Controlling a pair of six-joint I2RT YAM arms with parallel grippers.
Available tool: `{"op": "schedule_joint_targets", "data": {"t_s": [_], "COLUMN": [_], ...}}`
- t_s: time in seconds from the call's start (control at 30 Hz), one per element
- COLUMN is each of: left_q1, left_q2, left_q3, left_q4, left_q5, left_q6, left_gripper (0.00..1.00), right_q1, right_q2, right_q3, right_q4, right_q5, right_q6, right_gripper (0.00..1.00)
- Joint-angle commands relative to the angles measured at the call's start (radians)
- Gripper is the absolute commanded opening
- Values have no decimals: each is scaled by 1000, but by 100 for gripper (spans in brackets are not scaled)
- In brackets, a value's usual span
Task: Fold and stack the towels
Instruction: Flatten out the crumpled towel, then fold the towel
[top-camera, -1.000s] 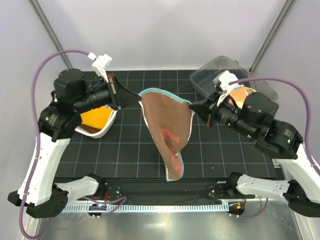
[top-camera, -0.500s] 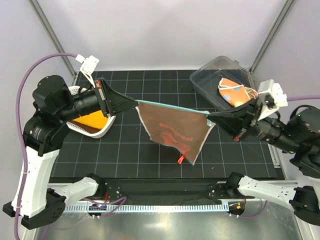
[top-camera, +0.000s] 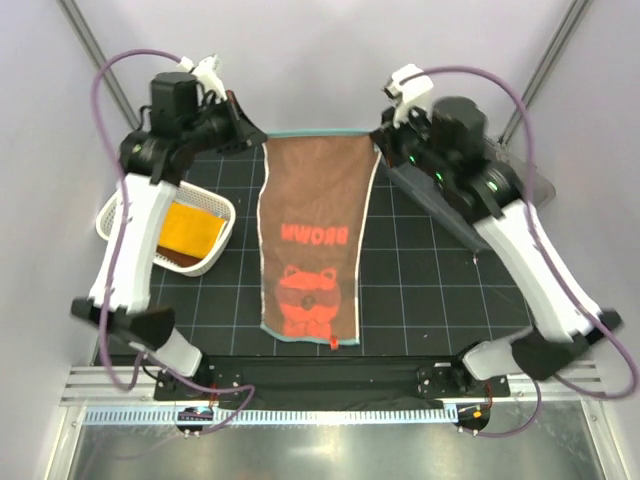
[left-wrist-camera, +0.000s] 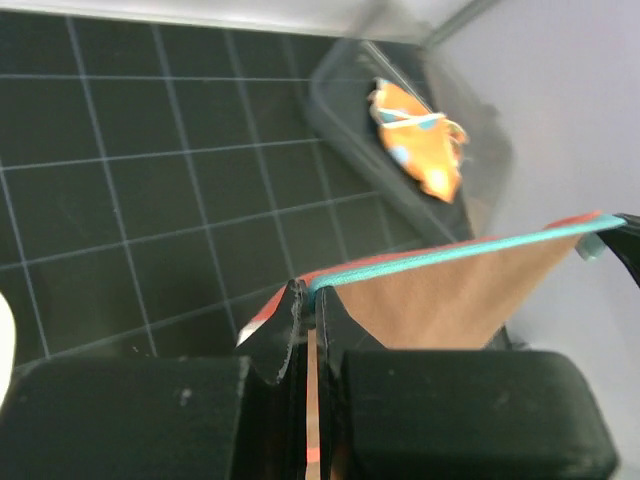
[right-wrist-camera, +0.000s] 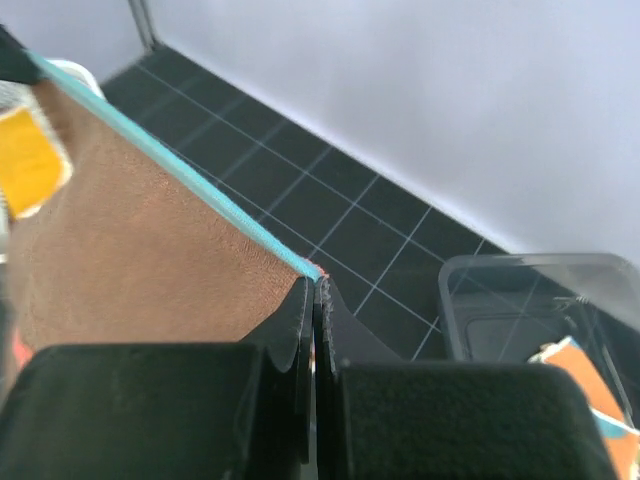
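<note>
Left gripper (top-camera: 262, 141), right gripper (top-camera: 378, 141) high — towel (top-camera: 312, 225) between

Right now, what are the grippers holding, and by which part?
One towel, brown with a blue edge. The left gripper pinches one corner of its top edge and the right gripper pinches the other, with the edge taut between them.
</note>
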Motion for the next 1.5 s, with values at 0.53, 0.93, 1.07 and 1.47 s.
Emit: {"op": "schedule_joint_targets", "data": {"t_s": [0.53, 0.93, 1.07, 1.47], "left_q1": [220, 223, 217, 170], "left_q2": [729, 424, 341, 172], "left_q3": [168, -424, -577, -811], "left_q4": [562, 470, 463, 450], "left_q5": [357, 261, 211, 123], "left_q6": [126, 358, 364, 382], "left_gripper": [0, 0, 0, 0], "right_q1": [-333, -238, -203, -148], "right_q2": [821, 608, 551, 411], "right_q3": [420, -52, -181, -398], "right_q4": [132, 77, 20, 36], "right_q5": [-442, -463, -441, -423], "right_q6": [-33, -25, -54, -30], "right_gripper": [1, 1, 1, 1]}}
